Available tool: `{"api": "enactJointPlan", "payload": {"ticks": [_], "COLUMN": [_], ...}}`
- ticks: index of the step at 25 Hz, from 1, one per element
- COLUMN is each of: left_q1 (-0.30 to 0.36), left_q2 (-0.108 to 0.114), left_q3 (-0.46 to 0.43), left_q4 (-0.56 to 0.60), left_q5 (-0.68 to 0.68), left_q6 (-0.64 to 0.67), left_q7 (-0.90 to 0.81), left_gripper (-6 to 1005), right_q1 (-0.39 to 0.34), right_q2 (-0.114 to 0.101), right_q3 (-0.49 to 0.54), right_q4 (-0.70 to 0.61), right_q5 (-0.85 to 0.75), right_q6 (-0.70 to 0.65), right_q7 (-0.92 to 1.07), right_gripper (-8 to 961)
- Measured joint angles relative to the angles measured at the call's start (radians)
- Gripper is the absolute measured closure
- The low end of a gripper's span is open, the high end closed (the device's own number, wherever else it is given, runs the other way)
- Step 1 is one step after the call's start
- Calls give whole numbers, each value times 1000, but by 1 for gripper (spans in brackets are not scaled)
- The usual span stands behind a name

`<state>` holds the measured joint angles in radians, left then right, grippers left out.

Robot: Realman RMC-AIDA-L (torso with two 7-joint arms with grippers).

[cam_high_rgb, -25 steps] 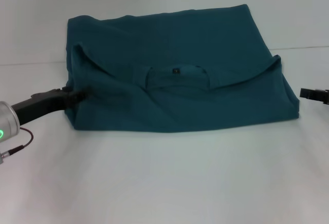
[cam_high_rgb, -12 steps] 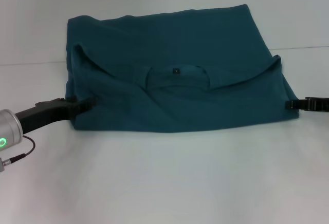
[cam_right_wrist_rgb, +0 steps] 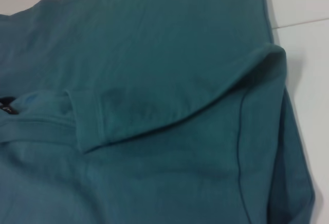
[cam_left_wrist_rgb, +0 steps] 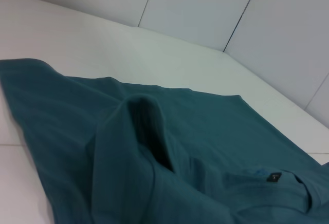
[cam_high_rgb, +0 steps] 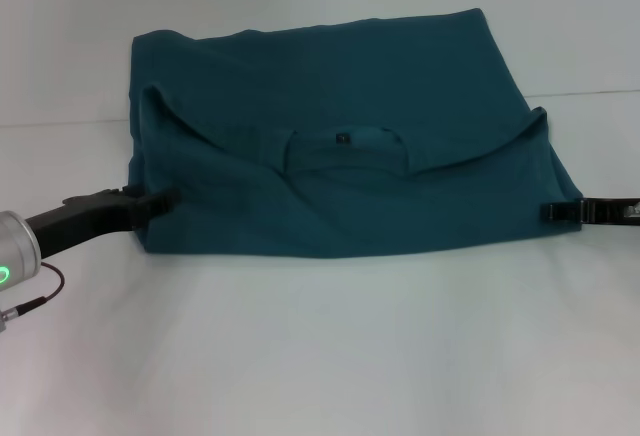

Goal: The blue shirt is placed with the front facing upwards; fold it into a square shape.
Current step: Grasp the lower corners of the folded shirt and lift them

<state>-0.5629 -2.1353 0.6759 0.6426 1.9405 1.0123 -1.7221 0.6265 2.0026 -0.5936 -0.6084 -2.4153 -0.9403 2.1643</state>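
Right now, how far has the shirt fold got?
Done: the blue shirt already lies doubled into a rough rectangle, neck label showing. In hand: the left gripper and right gripper sit at its near side edges. Left: probably another fold to square it.

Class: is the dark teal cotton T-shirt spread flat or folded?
Folded: the dark teal cotton T-shirt lies doubled over, neck label showing, no lettering visible.

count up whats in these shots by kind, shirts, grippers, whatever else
blue shirt: 1, partly folded, neck label up
grippers: 2, left gripper at the shirt's left edge, right gripper at its right edge
white table: 1
total: 4
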Motion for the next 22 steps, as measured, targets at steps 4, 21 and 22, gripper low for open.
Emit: {"api": "enactJointPlan", "payload": {"ticks": [4,21,22], "left_q1": [-1,-2,-2], "left_q2": [0,-3,-3], "left_q3": [3,3,3], "left_q4": [0,-1,-1], "left_q5": [0,-8,-8], "left_q6": [-7,-20,-20], "left_q7": [0,1,1], "left_gripper": [333,335,336], "right_q1": [3,17,17], "right_q2": [1,0,-1], "right_q3": [0,-2,-2], "right_q4": [-2,1,1], "right_q5": [2,-12,-12], "right_q6": [0,0,0], "right_q7": [0,14,15], "right_gripper": [428,691,713]}}
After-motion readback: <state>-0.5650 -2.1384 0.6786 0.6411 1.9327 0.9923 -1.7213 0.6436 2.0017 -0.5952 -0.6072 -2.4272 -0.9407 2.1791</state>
